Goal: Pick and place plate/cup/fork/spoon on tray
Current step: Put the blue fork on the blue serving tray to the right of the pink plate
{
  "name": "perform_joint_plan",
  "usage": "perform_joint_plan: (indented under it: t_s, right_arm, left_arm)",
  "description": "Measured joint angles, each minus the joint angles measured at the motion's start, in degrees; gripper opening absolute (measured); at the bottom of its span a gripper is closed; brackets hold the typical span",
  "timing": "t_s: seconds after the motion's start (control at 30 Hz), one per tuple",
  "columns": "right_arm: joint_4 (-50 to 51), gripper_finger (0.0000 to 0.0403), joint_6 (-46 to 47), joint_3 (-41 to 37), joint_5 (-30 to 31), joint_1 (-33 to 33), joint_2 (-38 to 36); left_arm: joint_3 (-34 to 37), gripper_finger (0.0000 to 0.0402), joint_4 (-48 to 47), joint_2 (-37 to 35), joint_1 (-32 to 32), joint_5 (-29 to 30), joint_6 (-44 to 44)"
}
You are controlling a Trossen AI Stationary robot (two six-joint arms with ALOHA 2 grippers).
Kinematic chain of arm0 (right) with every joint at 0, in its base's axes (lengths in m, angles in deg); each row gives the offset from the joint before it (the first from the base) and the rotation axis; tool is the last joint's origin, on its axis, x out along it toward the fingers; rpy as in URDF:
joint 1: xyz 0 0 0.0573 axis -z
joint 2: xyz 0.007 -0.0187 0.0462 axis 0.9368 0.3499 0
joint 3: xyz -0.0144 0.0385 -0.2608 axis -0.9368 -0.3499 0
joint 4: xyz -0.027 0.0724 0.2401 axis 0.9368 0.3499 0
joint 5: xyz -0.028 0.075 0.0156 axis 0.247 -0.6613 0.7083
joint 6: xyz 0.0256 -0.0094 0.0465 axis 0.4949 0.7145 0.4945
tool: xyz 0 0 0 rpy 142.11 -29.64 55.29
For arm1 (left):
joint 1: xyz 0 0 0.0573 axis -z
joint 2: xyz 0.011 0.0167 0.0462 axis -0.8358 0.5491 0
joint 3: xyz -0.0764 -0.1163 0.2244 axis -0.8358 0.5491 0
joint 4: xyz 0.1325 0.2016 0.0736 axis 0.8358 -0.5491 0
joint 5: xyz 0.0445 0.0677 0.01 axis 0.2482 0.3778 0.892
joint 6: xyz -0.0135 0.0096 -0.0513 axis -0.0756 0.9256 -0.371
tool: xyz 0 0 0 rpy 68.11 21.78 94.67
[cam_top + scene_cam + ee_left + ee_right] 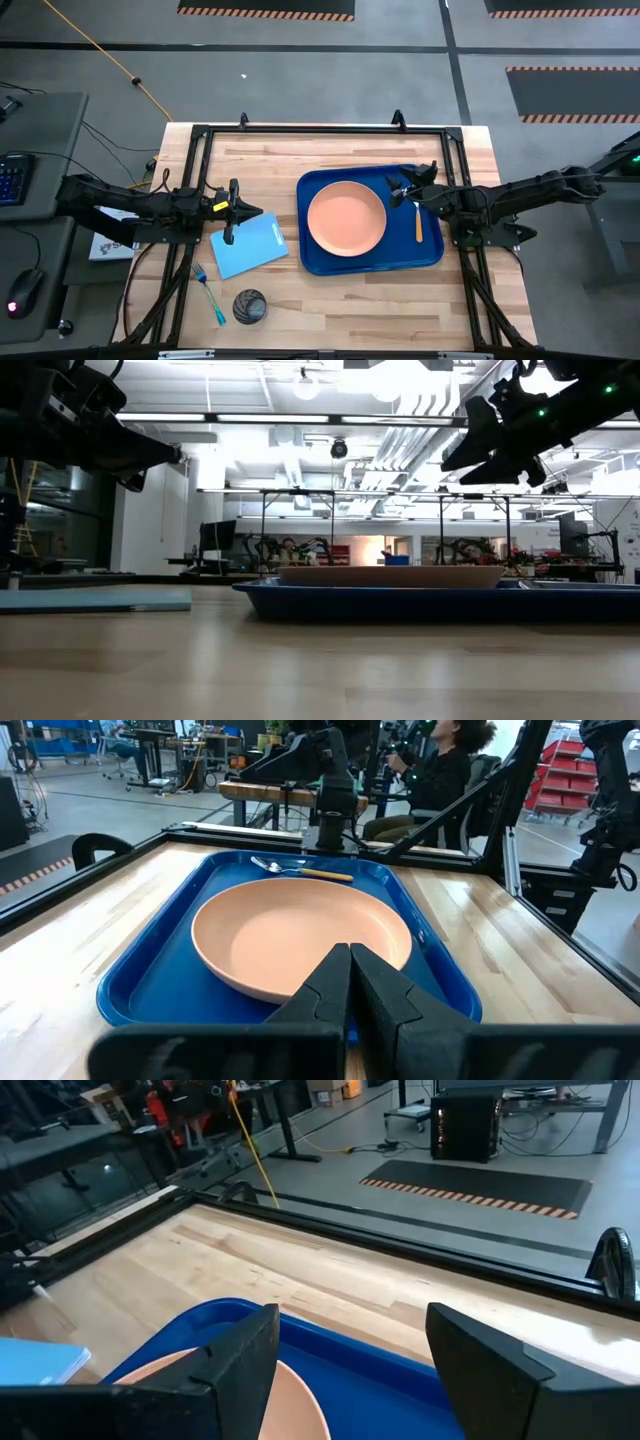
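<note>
Presently we list: plate (346,220) and spoon (418,222) on tray (312,255); fork (210,295), cup (249,306) on table; right gripper (408,186) partly open, empty; left gripper (232,212) closed, empty.

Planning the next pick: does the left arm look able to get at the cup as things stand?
Probably yes. The cup stands alone on bare wood on the left arm's side, with only the fork lying beside it, apart. The left tool hangs shut over the light-blue sheet, holding nothing.

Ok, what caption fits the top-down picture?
Plate and spoon sit on the tray; fork and cup wait on the table.
</note>
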Motion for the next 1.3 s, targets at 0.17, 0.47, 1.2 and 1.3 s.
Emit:
perform_joint_plan:
  t_s: [0.17,0.47,1.2,1.3]
  right_arm:
    - [-0.24,0.0245,-2.30,0.00,-1.44,0.00,-0.35]
    - [-1.38,0.0245,-8.64,0.00,-5.51,-3.12,-4.25]
    - [1.39,0.0245,-19.14,0.00,-3.62,-17.99,-11.84]
    - [7.19,0.0245,-15.85,0.00,0.28,-19.81,-17.21]
  left_arm:
    - [0.00,0.0000,0.00,0.00,0.01,0.00,0.00]
    - [0.00,0.0000,0.00,0.00,0.01,0.00,0.00]
    - [0.00,0.0000,0.00,0.00,0.00,0.00,0.00]
    - [0.00,0.0000,0.00,0.00,0.01,0.00,0.00]
